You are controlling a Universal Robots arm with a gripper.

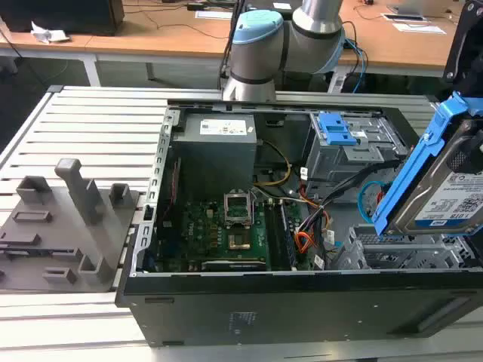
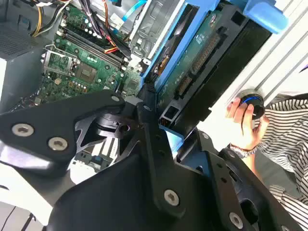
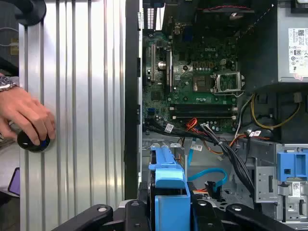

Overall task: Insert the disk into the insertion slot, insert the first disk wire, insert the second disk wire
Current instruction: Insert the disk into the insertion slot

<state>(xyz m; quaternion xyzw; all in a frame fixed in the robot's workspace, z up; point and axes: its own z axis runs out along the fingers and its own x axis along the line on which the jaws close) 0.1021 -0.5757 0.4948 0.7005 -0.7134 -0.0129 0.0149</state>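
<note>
You have the open computer case [image 1: 302, 309] lying with its inside facing up. The disk [image 1: 453, 192] hangs above the case's end on the exterior view's right and is not in the case. It is tilted steeply, with its long axis climbing away from the case floor, the blue handle end uppermost and the labelled face turned toward the exterior camera. The insertion slot [image 1: 400, 253] sits in the case floor directly under the disk's low end. In the first wrist view, the gripper [image 3: 171, 211] is closed on the disk's blue carrier. The second disk wire [image 1: 367, 200] loops inside the case just beside the slot. Outside the case, a hand [image 3: 29, 118] rests on a dark knob [image 3: 31, 142].
</note>
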